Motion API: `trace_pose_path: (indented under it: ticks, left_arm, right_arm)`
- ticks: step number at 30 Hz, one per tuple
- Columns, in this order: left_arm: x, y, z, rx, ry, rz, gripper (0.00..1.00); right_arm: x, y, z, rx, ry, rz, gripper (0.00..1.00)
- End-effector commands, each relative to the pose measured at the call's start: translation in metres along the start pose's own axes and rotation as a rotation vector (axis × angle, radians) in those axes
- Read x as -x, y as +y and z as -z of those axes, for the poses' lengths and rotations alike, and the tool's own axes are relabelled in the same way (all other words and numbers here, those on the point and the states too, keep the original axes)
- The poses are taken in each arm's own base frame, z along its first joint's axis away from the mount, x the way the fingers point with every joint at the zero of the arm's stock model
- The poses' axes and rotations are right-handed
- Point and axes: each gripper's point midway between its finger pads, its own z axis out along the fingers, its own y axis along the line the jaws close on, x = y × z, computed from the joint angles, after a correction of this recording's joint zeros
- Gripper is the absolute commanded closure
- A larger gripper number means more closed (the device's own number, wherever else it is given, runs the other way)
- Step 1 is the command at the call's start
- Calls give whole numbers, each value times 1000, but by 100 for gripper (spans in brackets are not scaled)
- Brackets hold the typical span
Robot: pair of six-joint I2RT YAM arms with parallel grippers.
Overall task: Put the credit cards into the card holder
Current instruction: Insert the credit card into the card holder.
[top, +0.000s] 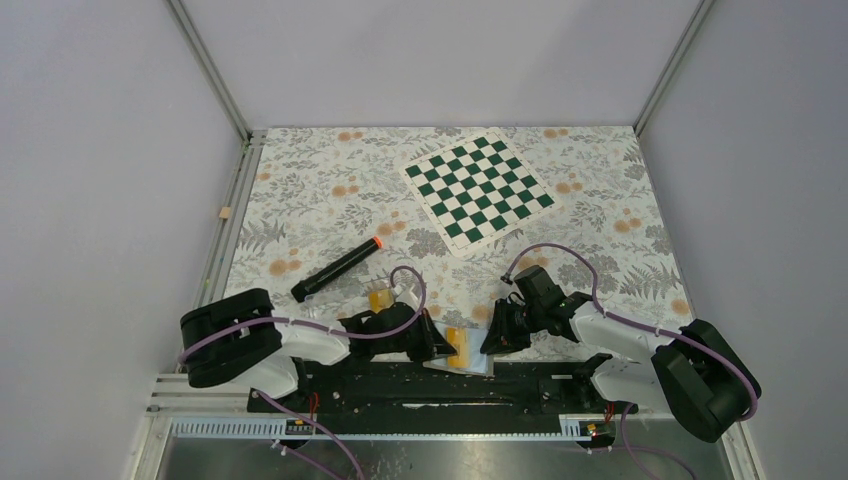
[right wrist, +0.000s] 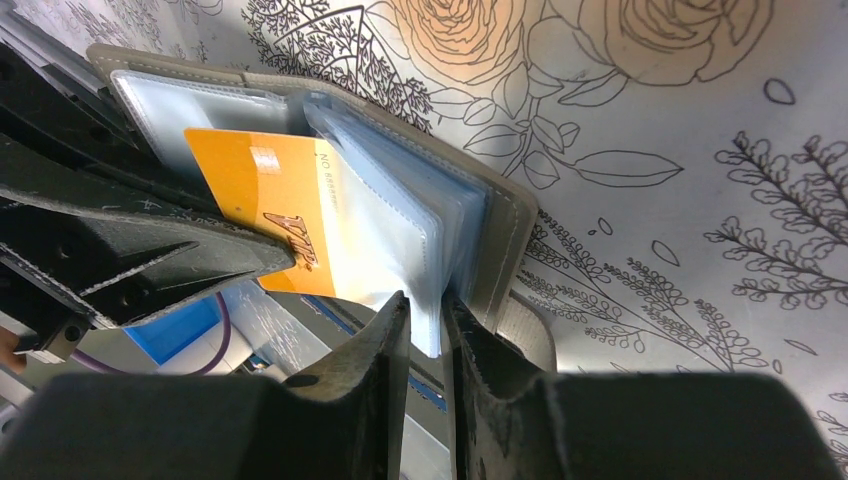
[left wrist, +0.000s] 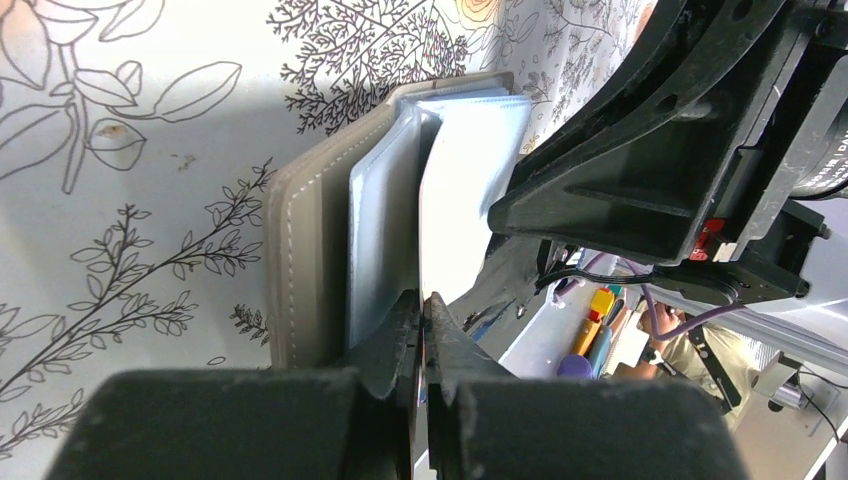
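From above, we see the open card holder point(top: 475, 362) at the table's point(top: 320, 200) 6 o'clock edge, between the left fingers point(top: 437, 345) and right fingers point(top: 497, 335). A second card point(top: 380, 298) lies at its 10 o'clock.

At the left wrist, the left fingers point(left wrist: 395, 335) pinch one pale-backed orange credit card.

At the right wrist, the right fingers point(right wrist: 388, 335) stand narrow, clamping pocket leaves. The orange credit card point(right wrist: 265, 195) lies against the pockets at 10 o'clock.
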Motion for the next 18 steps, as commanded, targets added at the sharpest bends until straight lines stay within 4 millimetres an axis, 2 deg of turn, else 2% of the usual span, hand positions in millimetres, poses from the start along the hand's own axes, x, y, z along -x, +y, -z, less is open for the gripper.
trace_pose_path:
  ticks: [1, 6, 16, 17, 18]
  left_arm:
    - [-16, -19, -2, -77, 72, -10, 100]
    - [-21, -24, -9, -71, 114, -34, 100]
    - [-23, -16, -9, -1, 131, -51, 100]
    - [-23, -16, -10, 10, 136, -57, 99]
    - [-22, -14, -12, 32, 138, -66, 89]
  right_arm:
    - [-11, -34, -5, -128, 17, -15, 75]
    - [-11, -32, -5, -124, 16, -9, 75]
    - [-9, -30, -2, -121, 9, 3, 74]
    - [-9, -30, -2, -123, 10, 2, 74]
    - [-9, -30, -2, -122, 10, 2, 74]
